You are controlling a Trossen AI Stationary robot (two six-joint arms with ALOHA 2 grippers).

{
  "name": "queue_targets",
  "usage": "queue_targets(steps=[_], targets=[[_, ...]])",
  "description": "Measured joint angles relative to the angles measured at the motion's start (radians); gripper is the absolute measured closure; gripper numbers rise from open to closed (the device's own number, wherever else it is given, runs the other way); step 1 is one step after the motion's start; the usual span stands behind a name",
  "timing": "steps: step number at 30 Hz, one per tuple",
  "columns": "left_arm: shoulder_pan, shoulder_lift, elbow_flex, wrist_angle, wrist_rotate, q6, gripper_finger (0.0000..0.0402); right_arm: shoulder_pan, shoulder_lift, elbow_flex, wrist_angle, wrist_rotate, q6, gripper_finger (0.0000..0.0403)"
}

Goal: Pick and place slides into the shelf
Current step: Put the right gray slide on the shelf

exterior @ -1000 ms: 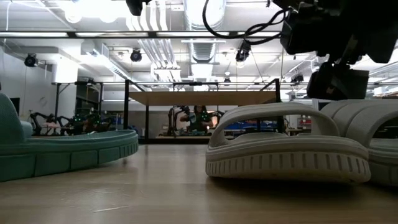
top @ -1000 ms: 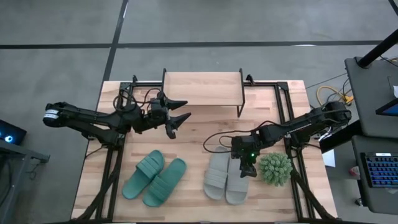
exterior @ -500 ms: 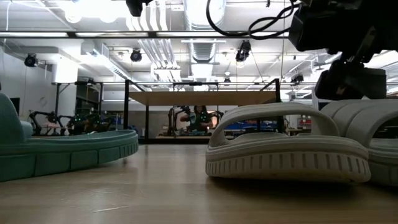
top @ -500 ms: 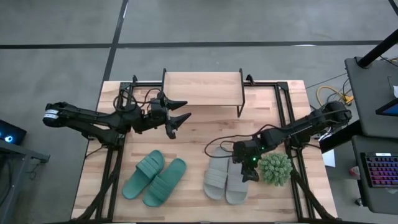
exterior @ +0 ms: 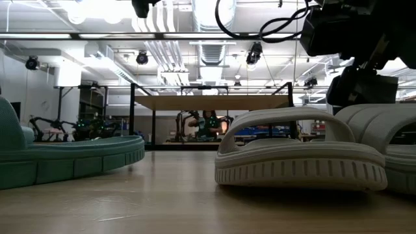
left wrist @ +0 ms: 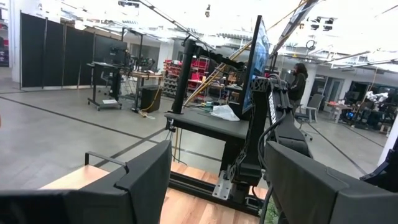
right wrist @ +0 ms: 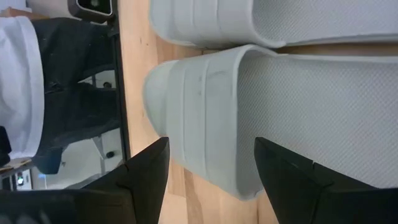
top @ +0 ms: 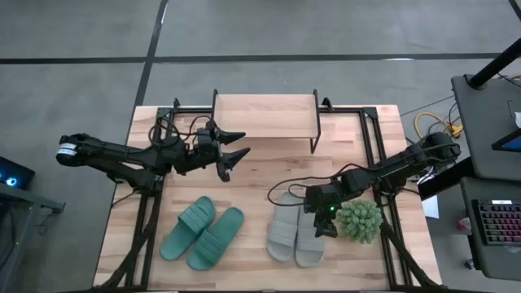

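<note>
Pale grey-white slides (top: 295,233) lie side by side on the bench (top: 260,183), right under my right fingers. Right gripper (top: 324,228) hangs over the outer slide of that pair, at its strap end. In the right wrist view the two dark fingers (right wrist: 147,174) are spread wide apart with the ribbed strap (right wrist: 205,106) in the gap just ahead of them; nothing is held. Second grey slide (right wrist: 249,22) lies just beyond the first, edges nearly touching. In the low view the grey pair (exterior: 296,153) fills the foreground, right gripper (exterior: 361,84) close above the far one; can't tell if it touches.

Spiky green plant ball (top: 360,220) sits just beside my right fingers, on the outer side of the grey pair.

Teal green slides (top: 203,233) lie together on the bench, well apart from either set of fingers, closer to my left arm's side; one teal slide (exterior: 65,159) shows in the low view.

Shelf (top: 264,118) stands at the far edge of the bench, top bare; also seen in the low view (exterior: 211,103) beyond the slides.

Left gripper (top: 232,155) hovers over the bench near the shelf's left end, fingers (left wrist: 146,177) spread open, holding nothing.

A person's clothing (right wrist: 25,87) shows past the bench edge in the right wrist view.
</note>
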Motion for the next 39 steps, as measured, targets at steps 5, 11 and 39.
queue_targets(steps=[5,11,39], targets=[[0.000,0.000,0.000,0.000,0.000,0.000,0.0158,0.005,0.000,-0.007,-0.001,0.000,-0.001,0.0177],[0.000,0.000,0.000,0.000,0.000,0.000,0.0158,0.023,0.000,-0.008,0.000,0.000,-0.058,0.0177],[0.000,0.000,-0.002,0.000,0.000,0.000,0.0158,0.072,0.001,-0.022,0.036,0.000,-0.027,0.0177]])
